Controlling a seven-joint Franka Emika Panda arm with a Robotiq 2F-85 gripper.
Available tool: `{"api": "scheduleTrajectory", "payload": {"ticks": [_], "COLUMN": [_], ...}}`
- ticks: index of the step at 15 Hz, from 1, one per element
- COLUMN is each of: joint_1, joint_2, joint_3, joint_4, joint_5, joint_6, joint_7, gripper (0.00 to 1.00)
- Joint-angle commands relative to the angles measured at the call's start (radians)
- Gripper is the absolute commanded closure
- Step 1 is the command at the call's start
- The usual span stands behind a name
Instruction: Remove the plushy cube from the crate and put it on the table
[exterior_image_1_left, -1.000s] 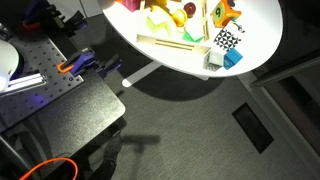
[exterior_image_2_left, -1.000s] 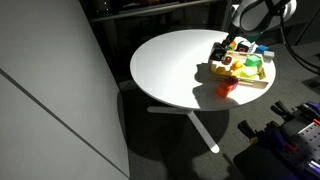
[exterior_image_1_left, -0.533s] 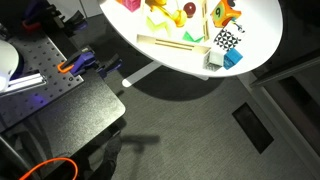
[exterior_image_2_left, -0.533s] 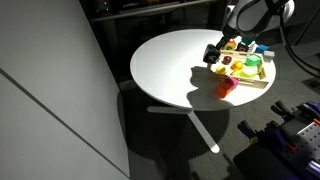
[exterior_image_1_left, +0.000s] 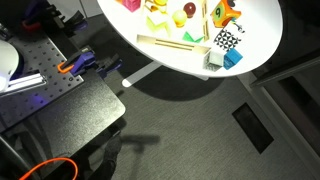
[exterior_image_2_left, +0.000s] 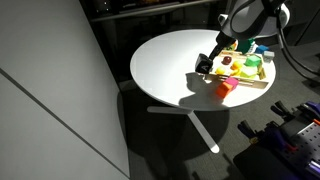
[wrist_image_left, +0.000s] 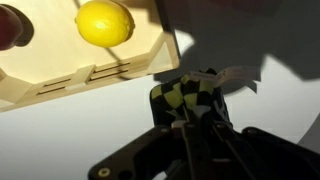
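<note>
My gripper (exterior_image_2_left: 205, 65) is shut on the plushy cube (wrist_image_left: 190, 98), which is black with yellow-green checks. It holds the cube just outside the pale wooden crate (exterior_image_2_left: 252, 84), low over the white table (exterior_image_2_left: 165, 70); I cannot tell whether the cube touches the top. In the wrist view the crate's wall (wrist_image_left: 100, 75) lies just behind the cube, with a yellow lemon (wrist_image_left: 104, 22) inside. The crate (exterior_image_1_left: 165, 42) and table (exterior_image_1_left: 265, 30) also show in an exterior view where gripper and cube are out of frame.
A red toy (exterior_image_2_left: 226, 88) lies by the crate's near side. A black-and-white checkered block (exterior_image_1_left: 228, 40) and a blue block (exterior_image_1_left: 233, 58) sit near the table edge. Several colourful toys fill the crate. A black bench (exterior_image_1_left: 60, 100) stands beside the table.
My gripper has carried the cube out of the crate and down toward the white tabletop, away from the toys. The crate and the other toys have not moved.
</note>
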Motion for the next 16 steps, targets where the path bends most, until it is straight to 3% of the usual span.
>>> {"api": "scheduleTrajectory", "payload": {"ticks": [1,4,7,8,9,16], "joint_1": [-0.094,-0.100,-0.057,-0.045,-0.038,0.027], "joint_2": [-0.030,-0.044,-0.071,-0.078,-0.083,-0.149], "joint_3": [0.116,0.130,0.079,0.064,0.054,0.012], "joint_4": [-0.046,-0.076,-0.104,-0.110,-0.114,-0.143], "joint_5": [0.081,0.110,0.093,0.091,0.098,0.167], "joint_6": [-0.027,-0.064,-0.114,-0.130,-0.148,-0.159], "joint_7": [-0.100,-0.120,-0.093,-0.089,-0.094,-0.115], "gripper": [0.96,0.96,0.96,0.84,0.65,0.10]}}
